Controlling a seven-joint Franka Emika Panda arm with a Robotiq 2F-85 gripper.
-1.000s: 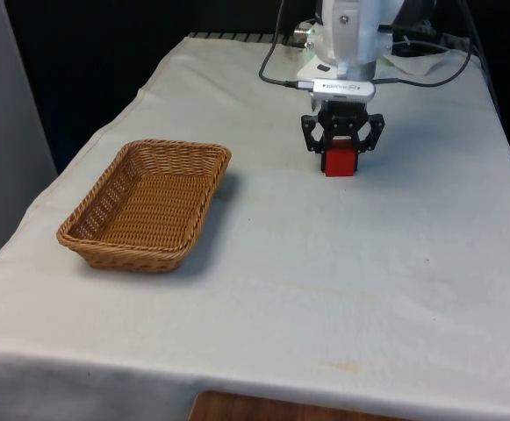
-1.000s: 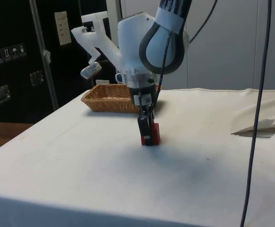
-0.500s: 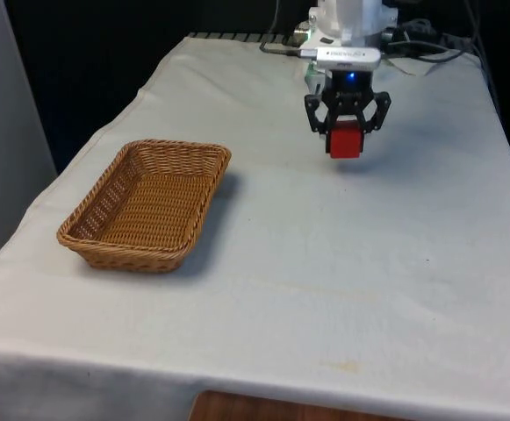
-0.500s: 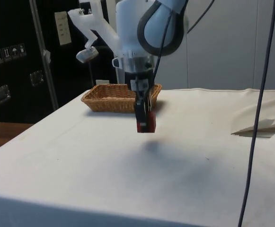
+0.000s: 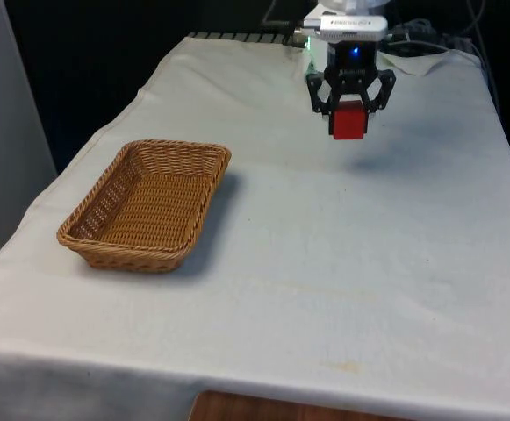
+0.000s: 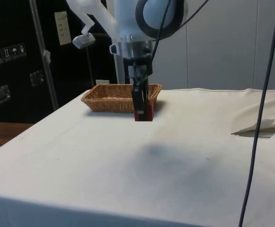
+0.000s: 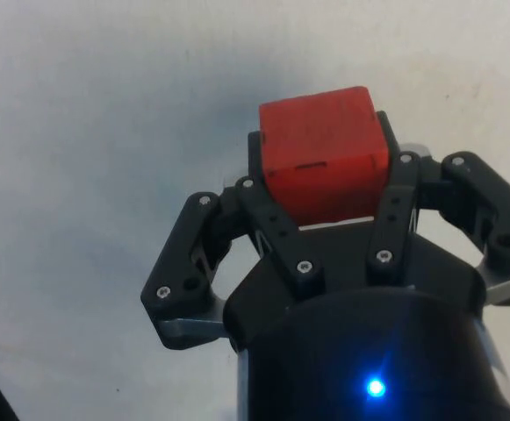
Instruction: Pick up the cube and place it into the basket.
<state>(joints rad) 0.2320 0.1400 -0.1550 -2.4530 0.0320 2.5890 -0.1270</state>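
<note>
A red cube [image 5: 349,121] hangs in the air above the white cloth, held between the black fingers of my gripper [image 5: 349,112], which is shut on it. From the side the cube [image 6: 144,112] shows below the gripper [image 6: 142,106], well off the table, with its shadow on the cloth beneath. In the wrist view the cube [image 7: 323,158] sits between the fingers [image 7: 268,230]. The woven wicker basket [image 5: 105,230] stands on the table at the front view's left, apart from the gripper and with nothing inside; from the side the basket [image 6: 106,100] lies behind the gripper.
The white cloth [image 5: 325,263] spreads wide between gripper and basket. Black cables [image 6: 260,94] hang at the side view's right, and a fold of cloth [image 6: 260,126] rises there. Cables lie at the table's far end [image 5: 421,44].
My gripper has risen from the cloth with the cube in it, lifting it from the table surface to well above it. The basket has not moved.
</note>
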